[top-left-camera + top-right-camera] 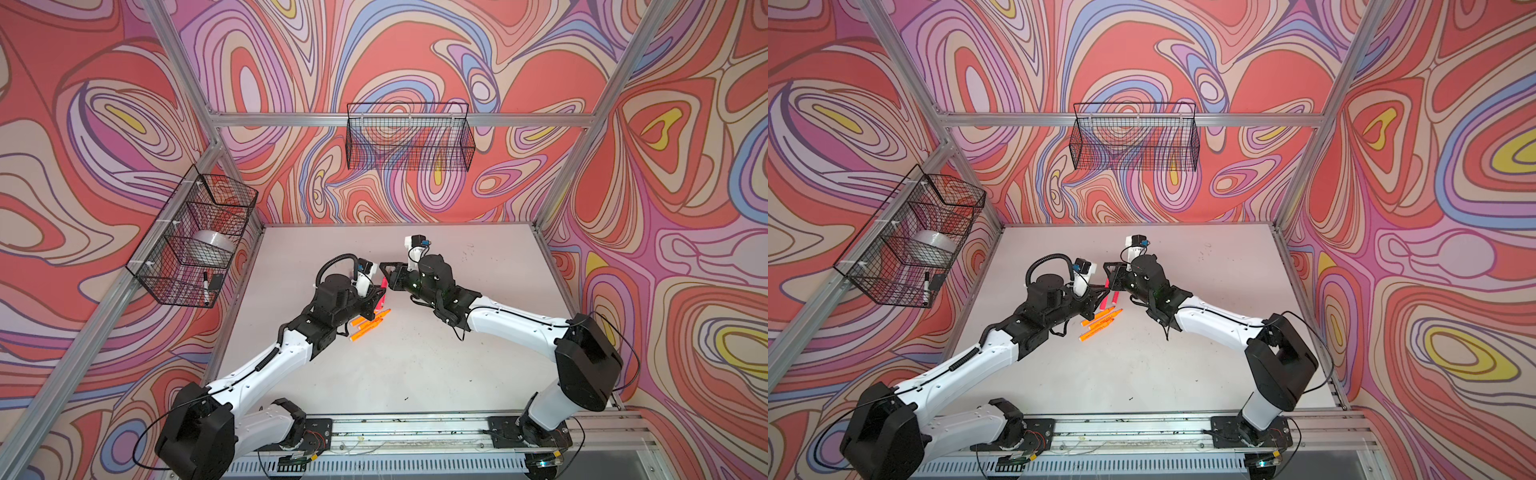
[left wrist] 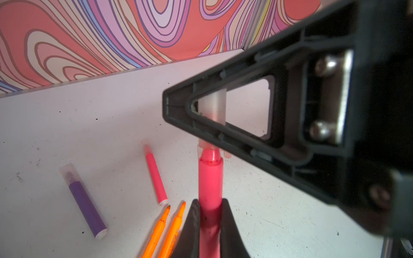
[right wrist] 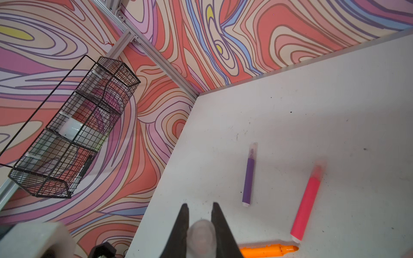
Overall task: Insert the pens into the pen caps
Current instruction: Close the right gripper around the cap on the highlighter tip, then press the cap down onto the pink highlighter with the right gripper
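White laminate table [image 1: 415,365], scuffed and speckled, fills the lower middle of both top views. The left arm [image 1: 270,361] and right arm [image 1: 519,328] reach in from the lower corners and meet just below centre frame.

Two black wire baskets hang on the patterned walls. The side basket [image 1: 195,249], at mid left, carries a tape roll [image 1: 212,245] and a black-and-white marker [image 1: 205,286]. The back basket [image 1: 409,137] is at upper centre.

Left gripper [image 2: 210,205]: fingers closed tight on the barrel of a pink-red pen [image 2: 210,178], which rises from the bottom centre of the left wrist view.

Right gripper [image 3: 199,207]: fingers clamped on a translucent pen cap [image 3: 201,234], at the bottom centre of the right wrist view. In the left wrist view the same cap [image 2: 213,107] shows through the finger's triangular opening at centre frame. Its open end sits over the pen's narrow neck, and the barrel's shoulder is outside it.

Three orange pens [image 1: 372,320] lie side by side on the table, just below the two grippers in both top views. Their tips are bare.

A purple pen [image 3: 249,178] and a second pink-red pen [image 3: 307,205] lie apart at right of centre in the right wrist view. Each has a clear cap over its tip.
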You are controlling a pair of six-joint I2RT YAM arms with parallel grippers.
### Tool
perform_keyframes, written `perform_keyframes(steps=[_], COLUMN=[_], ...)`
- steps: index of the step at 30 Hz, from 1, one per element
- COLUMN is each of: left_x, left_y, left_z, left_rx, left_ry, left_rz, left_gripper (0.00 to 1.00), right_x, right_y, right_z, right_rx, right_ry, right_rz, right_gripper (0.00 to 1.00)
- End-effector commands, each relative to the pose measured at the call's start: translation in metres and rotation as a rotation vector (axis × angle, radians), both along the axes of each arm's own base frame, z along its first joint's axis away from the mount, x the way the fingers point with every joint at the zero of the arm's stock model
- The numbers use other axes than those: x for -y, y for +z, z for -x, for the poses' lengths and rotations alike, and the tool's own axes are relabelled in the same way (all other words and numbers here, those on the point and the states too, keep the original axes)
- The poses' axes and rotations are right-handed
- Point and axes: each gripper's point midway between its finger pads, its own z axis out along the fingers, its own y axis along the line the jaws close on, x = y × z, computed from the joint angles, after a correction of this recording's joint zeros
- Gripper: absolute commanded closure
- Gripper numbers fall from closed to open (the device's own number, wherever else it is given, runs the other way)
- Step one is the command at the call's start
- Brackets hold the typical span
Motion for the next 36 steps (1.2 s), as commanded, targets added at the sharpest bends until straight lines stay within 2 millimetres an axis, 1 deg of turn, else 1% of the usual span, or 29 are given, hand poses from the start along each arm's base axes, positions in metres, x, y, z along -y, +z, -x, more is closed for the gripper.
perform_keyframes(steps=[1,7,10,11,14,18,21,23,26,29,30,32,34,36], left_x=[0.002,-0.002,-0.001,0.0,0.002,0.004,0.004,0.004,0.005,0.004,0.004,0.004,0.005,0.005], left_y=[0.02,0.025,0.027,0.028,0.03,0.031,0.031,0.031,0.031,0.03,0.029,0.029,0.026,0.026], left_z=[0.0,-0.004,-0.003,-0.003,0.0,0.001,0.002,0.002,0.003,0.003,0.003,0.002,0.002,0.0], left_rx=[0.067,0.068,0.067,0.066,0.07,0.072,0.076,0.077,0.076,0.075,0.074,0.074,0.069,0.067], left_ry=[0.001,0.034,0.029,0.024,0.005,-0.009,-0.012,-0.014,-0.019,-0.017,-0.015,-0.016,-0.018,-0.016], left_rz=[0.046,0.051,0.051,0.051,0.059,0.066,0.07,0.069,0.065,0.06,0.061,0.062,0.06,0.058], left_gripper=[1.0,1.0,1.0,1.0,1.0,1.0,1.0,1.0,1.0,1.0,0.97,0.82,0.69,0.65], right_x=[-0.002,-0.007,-0.003,-0.003,-0.003,-0.005,-0.004,-0.004,-0.005,-0.006,-0.007,-0.007,-0.01,-0.013], right_y=[-0.013,-0.007,-0.009,-0.01,-0.01,-0.009,-0.009,-0.009,-0.01,-0.009,-0.008,-0.008,-0.005,-0.004], right_z=[0.009,0.022,0.023,0.023,0.025,0.027,0.026,0.025,0.025,0.025,0.026,0.026,0.029,0.031], right_rx=[-0.005,0.034,0.043,0.045,0.051,0.058,0.061,0.061,0.059,0.059,0.058,0.056,0.059,0.061], right_ry=[0.021,0.042,0.029,0.03,0.038,0.043,0.037,0.036,0.036,0.04,0.042,0.044,0.054,0.064], right_rz=[0.031,0.041,0.061,0.065,0.072,0.08,0.083,0.084,0.084,0.077,0.074,0.069,0.064,0.061], right_gripper=[0.85,0.85,0.8,0.77,0.72,0.68,0.68,0.7,0.83,0.88,0.89,0.89,0.9,0.9])
